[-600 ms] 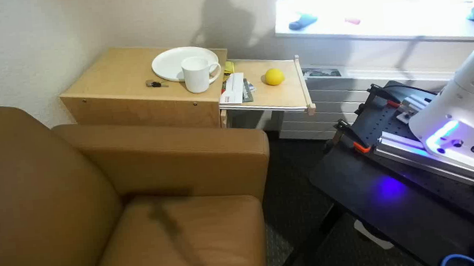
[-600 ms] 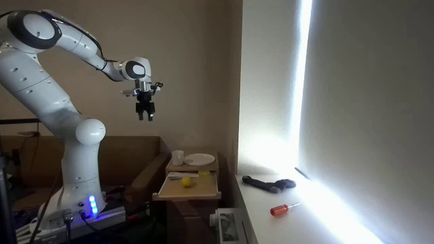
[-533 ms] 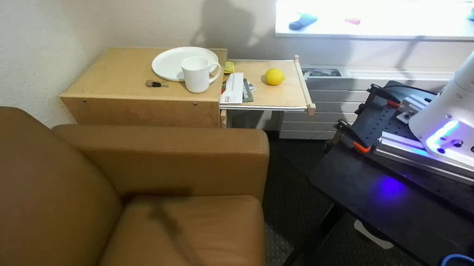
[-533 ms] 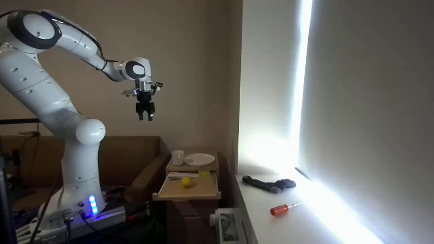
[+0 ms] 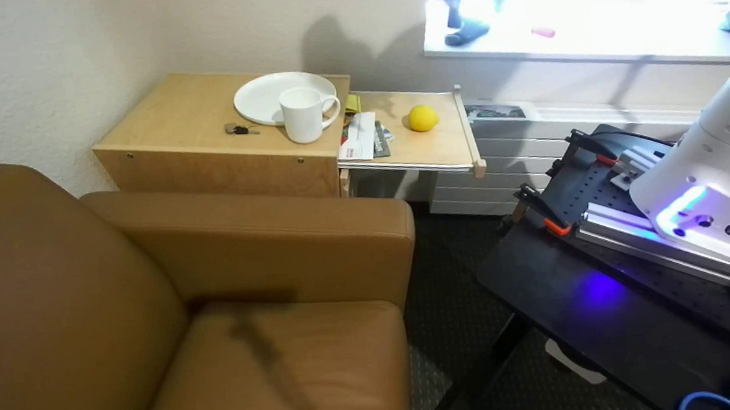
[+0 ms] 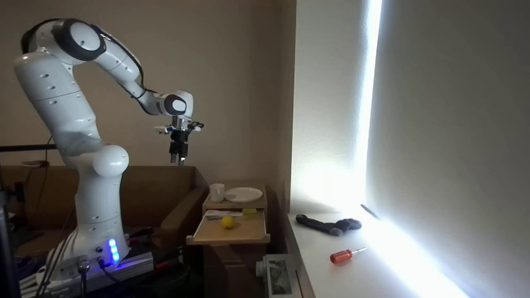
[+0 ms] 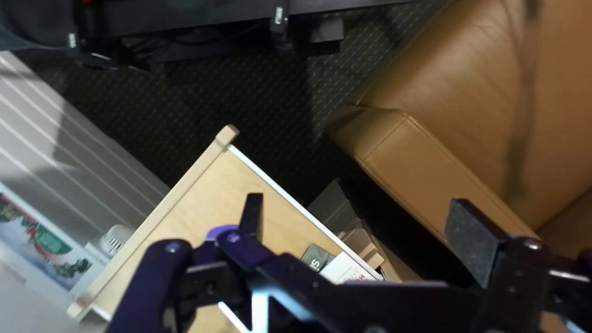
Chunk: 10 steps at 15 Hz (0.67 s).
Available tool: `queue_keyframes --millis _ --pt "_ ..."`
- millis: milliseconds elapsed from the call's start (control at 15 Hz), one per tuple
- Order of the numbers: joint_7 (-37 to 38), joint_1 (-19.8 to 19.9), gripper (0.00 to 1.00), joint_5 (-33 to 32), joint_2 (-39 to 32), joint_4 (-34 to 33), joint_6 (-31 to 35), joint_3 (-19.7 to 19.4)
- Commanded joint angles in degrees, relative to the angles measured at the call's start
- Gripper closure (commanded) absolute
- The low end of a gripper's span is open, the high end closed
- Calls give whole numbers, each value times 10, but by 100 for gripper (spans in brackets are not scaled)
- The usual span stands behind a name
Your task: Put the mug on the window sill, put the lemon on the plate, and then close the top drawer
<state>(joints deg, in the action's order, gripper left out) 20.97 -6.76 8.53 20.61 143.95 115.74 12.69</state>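
The white mug (image 5: 303, 118) stands upright on the cabinet beside the white plate (image 5: 255, 96); mug (image 6: 216, 193) and plate (image 6: 248, 195) show apart from the gripper in both exterior views. The top drawer (image 5: 442, 150) is pulled out, with the yellow lemon (image 5: 423, 118) lying inside it. In the wrist view the lemon is hidden, while part of the drawer (image 7: 231, 173) appears beneath the jaws. My gripper (image 6: 177, 159) hangs in the air, higher than the cabinet; in the wrist view the gripper (image 7: 358, 217) has its fingers wide apart and holds nothing. The window sill (image 6: 316, 265) is bright white.
Keys (image 5: 240, 129) lie near the mug. Papers (image 5: 359, 137) and a yellow item (image 5: 353, 103) are in the drawer. The sill carries a dark tool (image 6: 327, 225) and a red screwdriver (image 6: 341, 256). A brown sofa armrest (image 5: 276, 231) adjoins the cabinet; a radiator (image 5: 493, 178) stands below the sill.
The arm has swung forward and lowered; the gripper has come down and slightly right, entering the top of an exterior view in front of the window. Mug, plate, lemon and drawer have not moved.
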Motion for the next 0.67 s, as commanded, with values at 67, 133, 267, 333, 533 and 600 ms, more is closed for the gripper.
queue_keyframes --millis 67,133,267,333,533,600 --pt "45 -6 0 99 -124 -19 123 -11" --pt "63 -9 0 118 -136 -20 153 -8" --pt "110 -18 0 137 -161 -23 229 4" --pt "127 -24 0 128 -167 -26 249 9" --pt "125 -32 0 119 -158 -21 235 3" --pt "132 -37 0 119 -158 -23 236 6"
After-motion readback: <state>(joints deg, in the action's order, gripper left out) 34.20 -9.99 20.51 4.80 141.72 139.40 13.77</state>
